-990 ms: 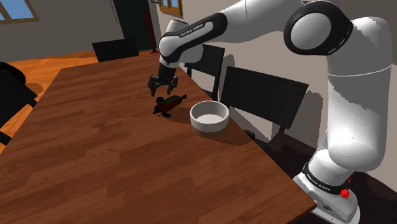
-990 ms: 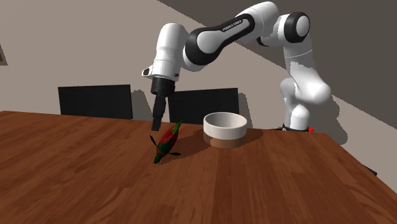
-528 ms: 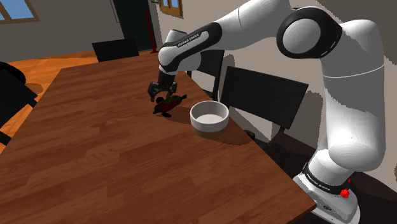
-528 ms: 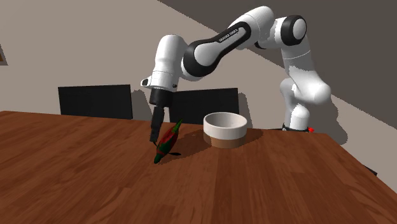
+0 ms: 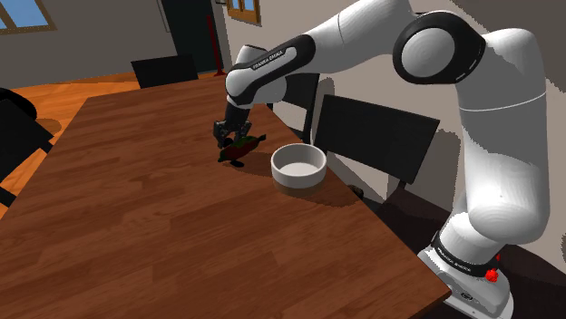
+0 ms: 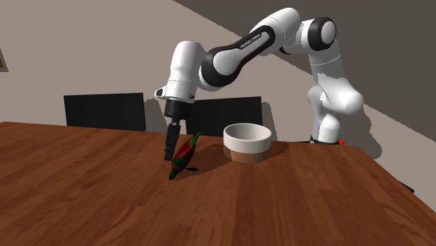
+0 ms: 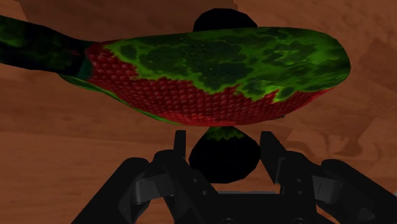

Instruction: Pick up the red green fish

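a: where is the red and green scaly fish (image 5: pixel 243 148)?
b: on the brown wooden surface (image 5: pixel 136 208), close to the long edge where two black chairs (image 5: pixel 374 134) stand, about midway along that edge. in the second exterior view it sits slanted, its higher end toward the bowl.
a: which bowl?
b: a round white bowl (image 5: pixel 298 181), near the fish along the same edge, on the side toward the corner by the stand. the two are apart, not touching.
a: and the gripper?
b: the black two-finger gripper (image 5: pixel 227 136) on the white arm (image 5: pixel 363 36) is down at the fish, on its side away from the bowl. in the wrist view the fingers (image 7: pixel 180 143) stand parted with the fish's dark side fin between them, and the fish's broad flank stretches across just beyond their tips.
a: has it got hold of anything?
b: the fingers have closed in on the fish's dark side fin. i can't tell whether a finger touches the fish.
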`<state>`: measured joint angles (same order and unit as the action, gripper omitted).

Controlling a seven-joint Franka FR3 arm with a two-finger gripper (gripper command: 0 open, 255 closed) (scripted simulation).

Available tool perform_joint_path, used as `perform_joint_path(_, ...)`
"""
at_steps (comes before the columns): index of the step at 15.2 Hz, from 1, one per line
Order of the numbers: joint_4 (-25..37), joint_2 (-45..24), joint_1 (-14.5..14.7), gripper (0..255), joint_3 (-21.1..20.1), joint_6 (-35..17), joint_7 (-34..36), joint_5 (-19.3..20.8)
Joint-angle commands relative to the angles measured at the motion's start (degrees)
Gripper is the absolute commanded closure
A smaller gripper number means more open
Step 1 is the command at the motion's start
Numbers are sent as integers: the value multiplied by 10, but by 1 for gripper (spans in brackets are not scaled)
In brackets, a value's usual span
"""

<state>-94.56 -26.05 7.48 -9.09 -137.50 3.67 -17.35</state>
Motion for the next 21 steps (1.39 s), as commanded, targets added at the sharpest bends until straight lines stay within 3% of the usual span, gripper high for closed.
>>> perform_joint_path(1, 0, 0, 0, 255, 0, 0, 0, 0)
perform_joint_path(21, 61, 37, 0, 255, 6, 96, 31, 15)
